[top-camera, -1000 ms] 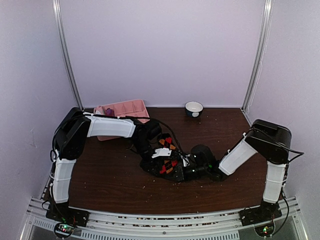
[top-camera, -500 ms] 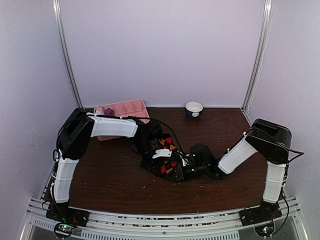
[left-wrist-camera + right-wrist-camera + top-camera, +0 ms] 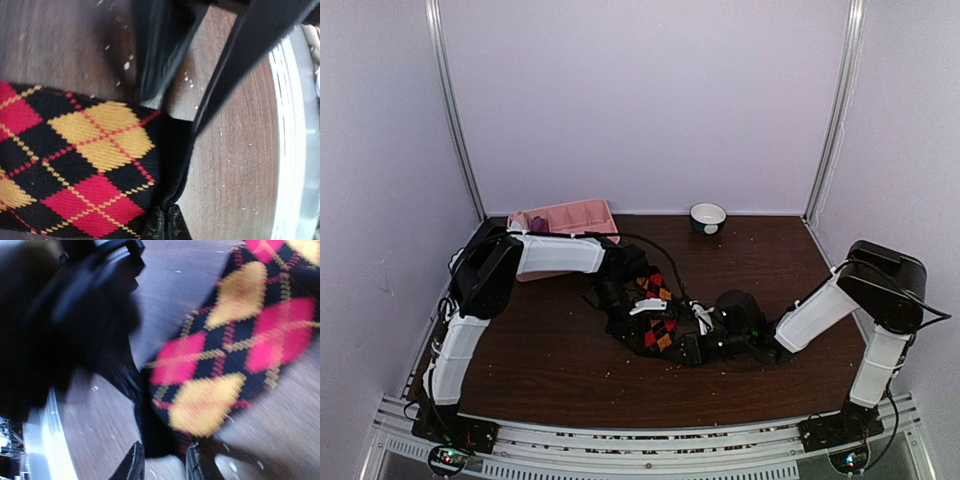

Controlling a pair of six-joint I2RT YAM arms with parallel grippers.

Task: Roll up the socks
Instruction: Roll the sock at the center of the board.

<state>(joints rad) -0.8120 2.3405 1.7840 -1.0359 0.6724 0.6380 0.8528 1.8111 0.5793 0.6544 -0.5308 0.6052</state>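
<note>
One black fabric sock with red and yellow argyle diamonds [image 3: 658,325] lies flat near centre of dark brown wooden tabletop [image 3: 540,350]. At its black edge, left fingers [image 3: 155,60] clenched on fabric. At the same edge, right fingers [image 3: 132,462] parted, dark sock tip between them; view blurred. Broad tabletop strip separates sock from near metal rail [image 3: 295,150]. Pink plastic compartment tray [image 3: 570,215] and small white bowl [image 3: 708,216] sit at far edge, well apart from sock.
</note>
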